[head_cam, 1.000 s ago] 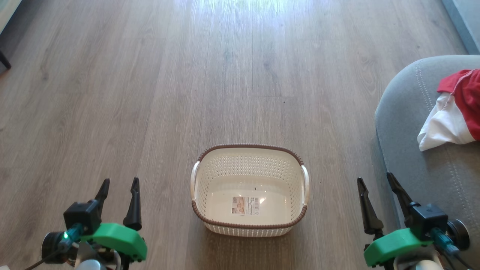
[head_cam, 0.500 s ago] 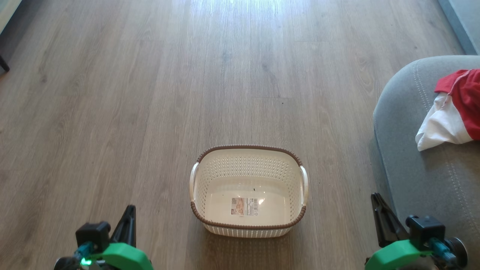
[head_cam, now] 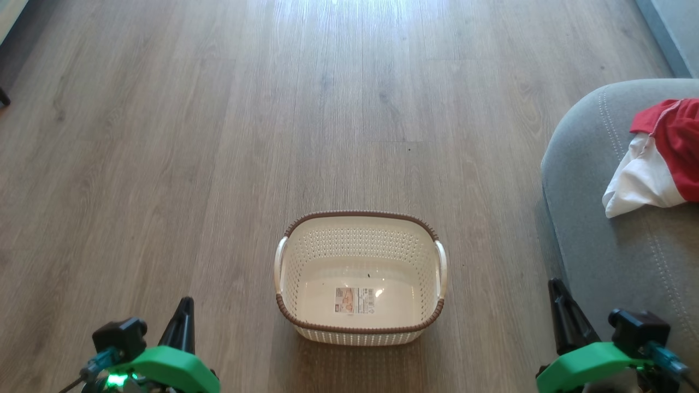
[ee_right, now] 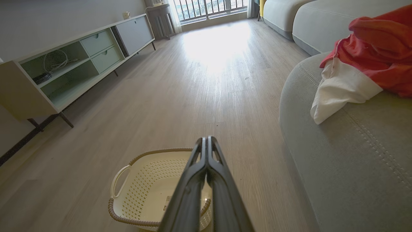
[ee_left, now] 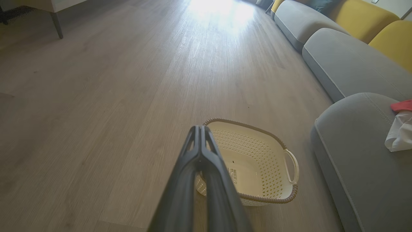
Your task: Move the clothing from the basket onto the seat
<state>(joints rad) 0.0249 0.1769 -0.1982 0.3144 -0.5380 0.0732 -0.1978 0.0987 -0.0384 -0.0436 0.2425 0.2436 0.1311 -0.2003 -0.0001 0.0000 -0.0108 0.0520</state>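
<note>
- Cream perforated basket (head_cam: 360, 240) on wood floor (head_cam: 164, 164); brown rim, two side handles, label sticker (head_cam: 355, 300) on bare bottom.
- Red-and-white clothing (head_cam: 652, 164) well right of basket, beyond it, bunched on grey seat (head_cam: 595, 262).
- Seat's rounded corner near basket's right side, apart from it.
- Left gripper (ee_left: 200, 129) near-left of basket: fingers pressed together, pinching nothing.
- Right gripper (ee_right: 206, 140) near-right of basket, beside seat edge: fingers pressed together, pinching nothing.
</note>
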